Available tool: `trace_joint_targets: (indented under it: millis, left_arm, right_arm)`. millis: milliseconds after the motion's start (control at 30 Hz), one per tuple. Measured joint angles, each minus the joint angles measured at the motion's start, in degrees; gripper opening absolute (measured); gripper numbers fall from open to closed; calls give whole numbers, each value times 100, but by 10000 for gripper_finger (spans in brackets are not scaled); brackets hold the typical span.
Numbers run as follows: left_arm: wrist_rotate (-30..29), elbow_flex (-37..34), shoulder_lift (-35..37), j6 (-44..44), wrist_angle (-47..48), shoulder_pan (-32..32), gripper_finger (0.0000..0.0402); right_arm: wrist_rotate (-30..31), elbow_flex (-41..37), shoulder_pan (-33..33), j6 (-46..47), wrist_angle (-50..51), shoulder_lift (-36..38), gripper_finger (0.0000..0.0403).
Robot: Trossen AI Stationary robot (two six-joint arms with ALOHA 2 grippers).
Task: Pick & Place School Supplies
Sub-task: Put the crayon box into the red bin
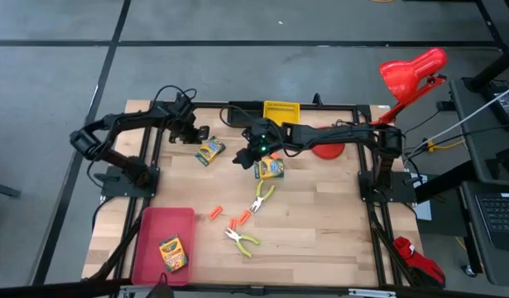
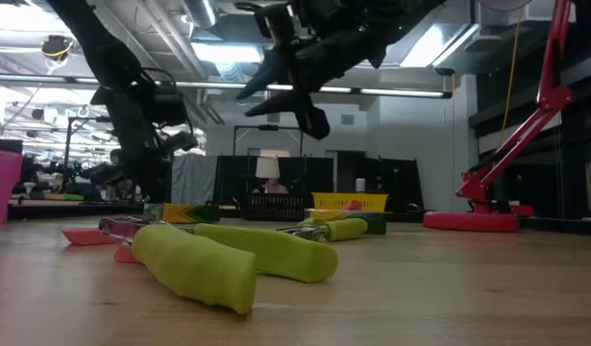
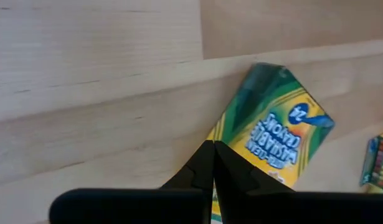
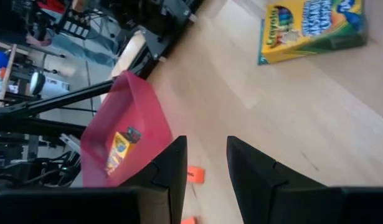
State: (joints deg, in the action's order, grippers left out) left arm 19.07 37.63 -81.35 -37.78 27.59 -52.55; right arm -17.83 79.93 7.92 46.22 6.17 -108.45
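left claw (image 3: 213, 163): fingers pressed together, empty, over crayon box (image 3: 275, 134) | right claw (image 4: 207, 163): parted, empty, above surface (image 1: 320, 223) | red tray (image 1: 159, 228): holds one box

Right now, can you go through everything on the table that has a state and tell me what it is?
Left hand: shut, empty, above a crayon box.
Right hand: open, empty, raised.
Red tray: holds one crayon box.
Crayon box near left hand: flat on table.
Crayon box near right hand: flat on table.
Two green-handled tools: on table, ungripped.
Orange pieces: loose on table.
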Motion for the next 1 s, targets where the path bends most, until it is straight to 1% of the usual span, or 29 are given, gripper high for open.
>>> trace_joint_targets:
  millis: [100,200,267,467,533,600,767,867,1000]
  left_arm:
    - [27,0,-96,-42,-259,-11,2]
    - [100,2,-235,-35,-247,-6,1]
    - [267,2,-371,41,-236,18,1]
    - [293,2,-521,41,-275,292,1]
    - [285,2,-521,19,-299,359,1]
    - [275,2,-521,17,-299,391,2]
    - [269,2,-521,-37,-288,499,2]
    - [283,2,-519,-44,-192,650,2]
    - [308,2,-517,-91,-41,1028,2]
  right_arm:
    - [14,12,-20,5,-11,-8,116]
    - [104,12,-28,102,150,-8,116]
    - [182,12,-22,136,330,-8,116]
    - [520,12,-18,160,884,-10,116]
    - [605,24,-6,160,989,-133,114]
    - [565,16,22,175,1126,-331,110]
    - [230,10,27,284,938,-825,95]
    - [206,10,20,282,902,-871,87]
    - [333,12,28,282,840,-884,78]
